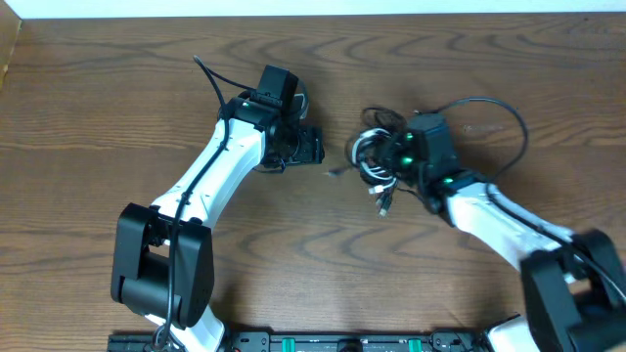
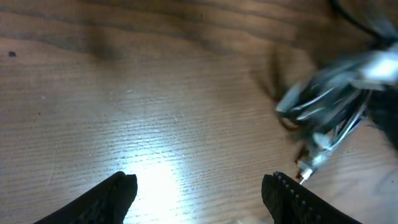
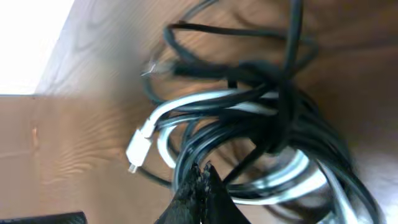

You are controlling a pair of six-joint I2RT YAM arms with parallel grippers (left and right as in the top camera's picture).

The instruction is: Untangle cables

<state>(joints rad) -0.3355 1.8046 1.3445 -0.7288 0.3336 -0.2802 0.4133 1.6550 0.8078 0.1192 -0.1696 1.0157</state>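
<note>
The cables lie as one tangled bundle of black and white cords right of the table's middle. In the right wrist view the cables fill the frame as overlapping loops, with a white plug at the left. My right gripper is shut, its tips pressed together over the coil, and no strand shows between them. From overhead, the right gripper sits on the bundle. My left gripper is open over bare wood, with the cables blurred to its right. The left gripper stands just left of the bundle.
A thicker black arm cable arcs behind the right wrist. The wooden table stretches to the left, its back edge meeting a white strip. The arm bases stand along the front edge.
</note>
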